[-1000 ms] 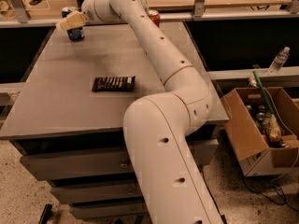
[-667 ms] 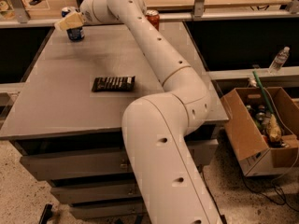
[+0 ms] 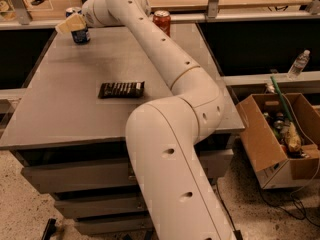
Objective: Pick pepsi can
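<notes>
The pepsi can point(image 3: 81, 35), dark blue with a silver top, stands upright at the far left corner of the grey table point(image 3: 60, 114). My gripper point(image 3: 71, 23) is at the can, its tan end lying across the can's upper half and hiding part of it. The can's base rests on the table. My white arm reaches across the table from the front right to that corner.
A red can point(image 3: 162, 21) stands at the table's far edge, just right of my arm. A flat dark chocolate bar wrapper point(image 3: 121, 89) lies mid-table. A cardboard box point(image 3: 260, 149) of clutter and a water bottle point(image 3: 299, 64) are on the right, off the table.
My arm's far end has shifted slightly left, so more of the red can shows. The pepsi can has stayed in place on the table.
</notes>
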Controlling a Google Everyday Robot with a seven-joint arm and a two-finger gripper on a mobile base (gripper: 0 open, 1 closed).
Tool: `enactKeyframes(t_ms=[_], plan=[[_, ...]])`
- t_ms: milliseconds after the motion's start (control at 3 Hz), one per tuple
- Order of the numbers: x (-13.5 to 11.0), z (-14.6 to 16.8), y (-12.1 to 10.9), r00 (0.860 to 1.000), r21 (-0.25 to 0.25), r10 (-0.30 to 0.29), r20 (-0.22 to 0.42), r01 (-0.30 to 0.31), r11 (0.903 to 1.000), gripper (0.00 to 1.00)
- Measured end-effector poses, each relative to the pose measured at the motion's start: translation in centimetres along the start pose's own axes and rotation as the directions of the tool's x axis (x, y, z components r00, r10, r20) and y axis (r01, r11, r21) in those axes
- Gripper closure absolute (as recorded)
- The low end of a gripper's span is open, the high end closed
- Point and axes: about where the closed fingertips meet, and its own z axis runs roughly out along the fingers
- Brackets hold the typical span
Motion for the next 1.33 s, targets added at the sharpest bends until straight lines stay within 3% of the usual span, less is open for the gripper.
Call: enactKeyframes(t_ms=[667,1000,1333], plan=[[0.15,0.32,0.19,0.997,0.075,0.025,-0.074,-0.019,0.997,0.0],[0.17,0.37,0.21,0.997,0.109,0.037,-0.073,-0.029,0.9936,0.0],[0.22,1.1,0.46,0.999,0.126,0.021,-0.029,-0.017,0.9919,0.0]])
